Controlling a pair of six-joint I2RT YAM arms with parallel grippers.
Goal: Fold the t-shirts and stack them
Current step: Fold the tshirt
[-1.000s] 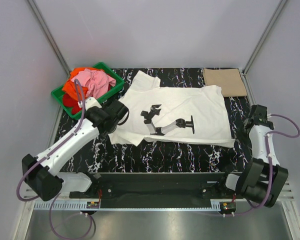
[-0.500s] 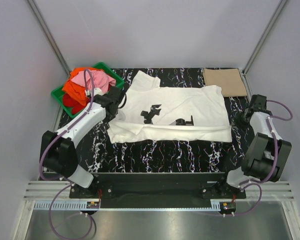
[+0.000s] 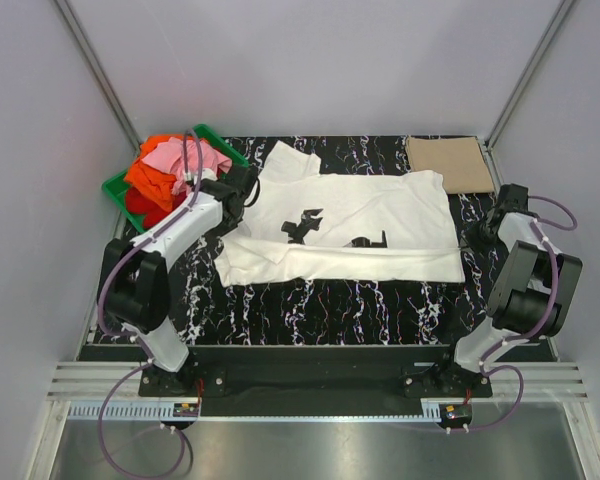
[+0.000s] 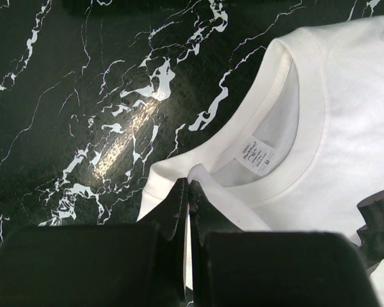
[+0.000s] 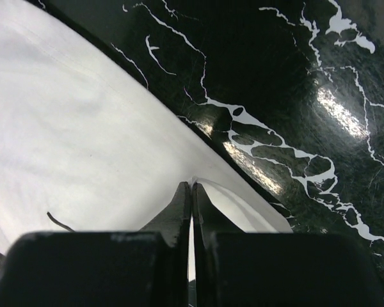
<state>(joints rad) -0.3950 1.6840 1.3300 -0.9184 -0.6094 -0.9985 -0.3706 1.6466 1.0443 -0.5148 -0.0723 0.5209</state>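
Note:
A white t-shirt [image 3: 380, 215] with black printed marks lies spread on the black marble table [image 3: 310, 300]; its near part is folded over, covering the lower half of the print. My left gripper [image 3: 242, 195] is at the shirt's collar end and, in the left wrist view, my left gripper [image 4: 190, 185] is shut on a pinch of white cloth beside the collar label [image 4: 259, 153]. At the hem end my right gripper [image 3: 492, 222] is likewise shut, and the right wrist view shows my right gripper [image 5: 192, 185] pinching the white t-shirt [image 5: 70, 128] at its edge. A folded tan t-shirt [image 3: 448, 163] lies back right.
A green plastic crate [image 3: 115, 190] at the back left holds a heap of pink [image 3: 180, 158], orange [image 3: 145, 175] and red t-shirts. Grey walls close in the table on three sides. The arm bases stand at the near edge.
Both arms reached away from their bases, carrying the white shirt's near edge up and over toward the far side; the fold now hides the lower part of the print.

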